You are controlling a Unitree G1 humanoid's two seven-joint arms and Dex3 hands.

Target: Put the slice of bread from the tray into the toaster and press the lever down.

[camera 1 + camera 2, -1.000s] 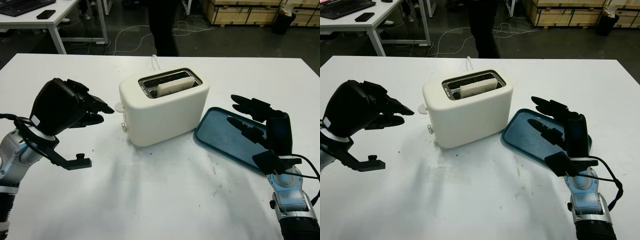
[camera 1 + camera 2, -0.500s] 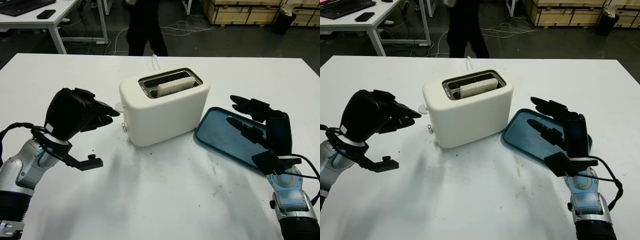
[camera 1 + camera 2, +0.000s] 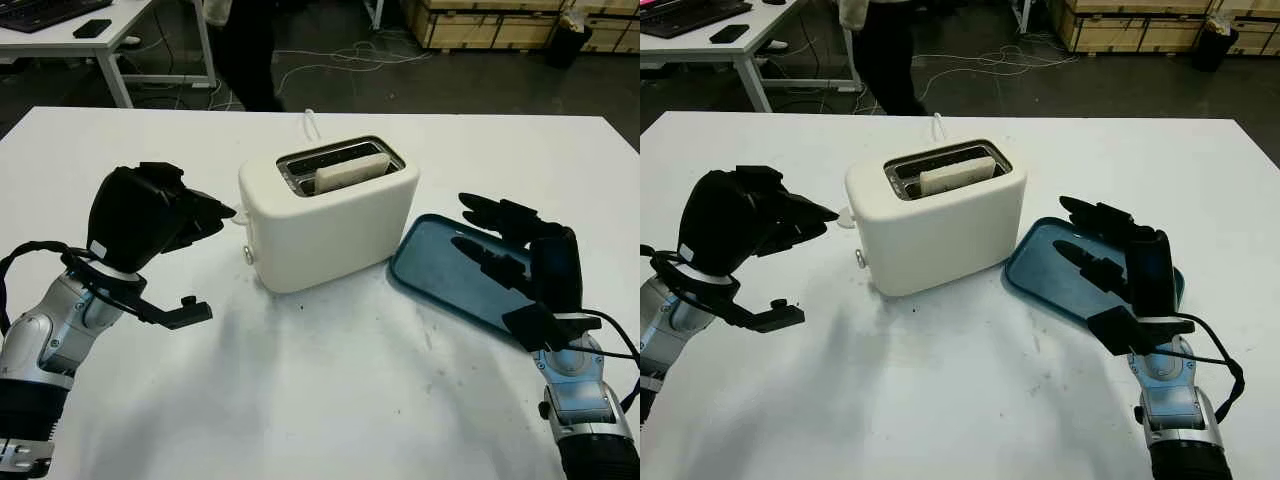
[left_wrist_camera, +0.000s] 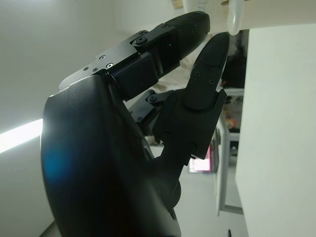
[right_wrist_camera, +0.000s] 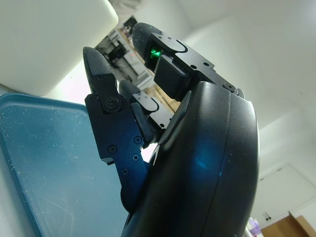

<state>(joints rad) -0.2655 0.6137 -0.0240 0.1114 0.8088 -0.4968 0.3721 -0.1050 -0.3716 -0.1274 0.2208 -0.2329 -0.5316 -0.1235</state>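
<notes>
The white toaster (image 3: 330,220) stands mid-table with the slice of bread (image 3: 350,170) upright in its near slot, its top edge showing. The toaster's white lever (image 3: 238,213) juts from its left end, high on the side. My left hand (image 3: 215,213) is mostly closed, and its fingertips (image 4: 217,44) come right up to the lever (image 4: 236,15); whether they touch it I cannot tell. My right hand (image 3: 492,238) is open above the blue tray (image 3: 435,280), which holds nothing.
A white cord runs from behind the toaster to the table's far edge. A person's legs (image 3: 245,50) stand beyond that edge, near a desk (image 3: 90,35) at the back left. Wooden crates (image 3: 490,20) sit at the back right.
My left hand has moved right, bringing its fingertips to the toaster's lever. The person behind the table has walked left. My right hand has stayed put.
</notes>
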